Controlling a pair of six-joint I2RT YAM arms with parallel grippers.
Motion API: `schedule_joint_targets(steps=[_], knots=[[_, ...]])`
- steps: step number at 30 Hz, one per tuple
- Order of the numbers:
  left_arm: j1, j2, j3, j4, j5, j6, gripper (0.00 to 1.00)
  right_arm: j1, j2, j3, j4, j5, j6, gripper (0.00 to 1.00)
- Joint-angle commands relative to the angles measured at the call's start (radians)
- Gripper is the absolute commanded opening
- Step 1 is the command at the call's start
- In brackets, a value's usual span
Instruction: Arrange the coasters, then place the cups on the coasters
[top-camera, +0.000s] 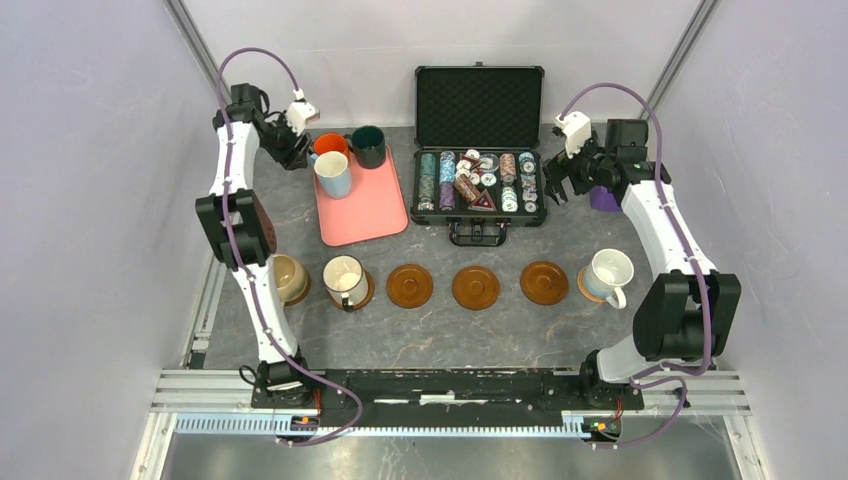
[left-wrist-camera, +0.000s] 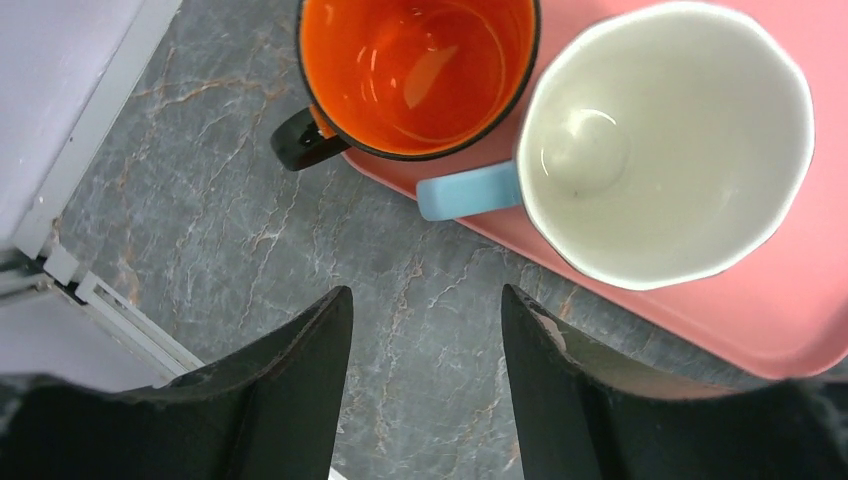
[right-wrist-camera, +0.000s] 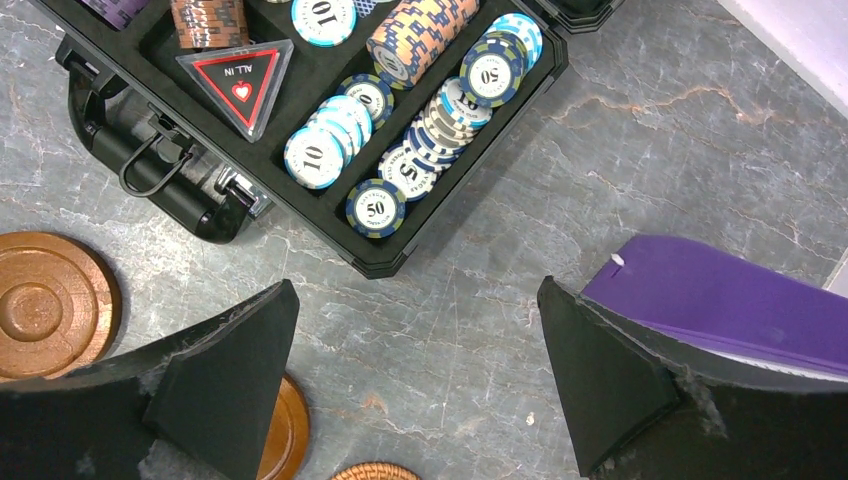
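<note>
Coasters lie in a row across the near table. The tan cup (top-camera: 290, 277) and the dark-rimmed white cup (top-camera: 345, 280) each stand on one, and three brown coasters (top-camera: 410, 286) (top-camera: 475, 288) (top-camera: 544, 283) are bare. The white cup (top-camera: 611, 274) stands on the woven coaster (top-camera: 584, 286). On the pink tray (top-camera: 365, 210) stand the orange cup (top-camera: 330, 145) (left-wrist-camera: 415, 70), the light blue cup (top-camera: 333, 174) (left-wrist-camera: 665, 140) and the dark green cup (top-camera: 368, 146). My left gripper (top-camera: 299, 155) (left-wrist-camera: 425, 300) hovers open just left of the orange cup. My right gripper (top-camera: 553, 190) (right-wrist-camera: 415, 285) is open and empty over bare table.
An open black case of poker chips (top-camera: 478, 185) (right-wrist-camera: 380, 150) sits at back centre, right of the tray. A purple object (top-camera: 603, 198) (right-wrist-camera: 730, 300) lies beside my right gripper. The enclosure walls stand close on both sides.
</note>
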Motion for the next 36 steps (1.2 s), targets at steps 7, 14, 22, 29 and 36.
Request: schedule_joint_targets(steps=[7, 14, 22, 29, 36], knots=[[-0.032, 0.034, 0.012, -0.068, 0.009, 0.346, 0.69, 0.005, 0.017, 0.042, 0.006, 0.012, 0.02, 0.98], [-0.054, 0.066, 0.046, -0.136, 0.009, 0.461, 0.7, 0.005, 0.015, 0.042, -0.004, 0.018, 0.011, 0.98], [-0.06, 0.019, 0.007, -0.175, 0.033, 0.452, 0.62, 0.005, 0.0, 0.021, 0.0, 0.026, 0.006, 0.98], [-0.068, -0.098, -0.146, -0.175, 0.071, 0.408, 0.56, 0.007, -0.005, 0.004, 0.014, 0.013, 0.013, 0.98], [-0.052, -0.142, -0.17, -0.171, 0.059, 0.448, 0.63, 0.007, -0.004, -0.001, 0.014, 0.002, 0.012, 0.98]])
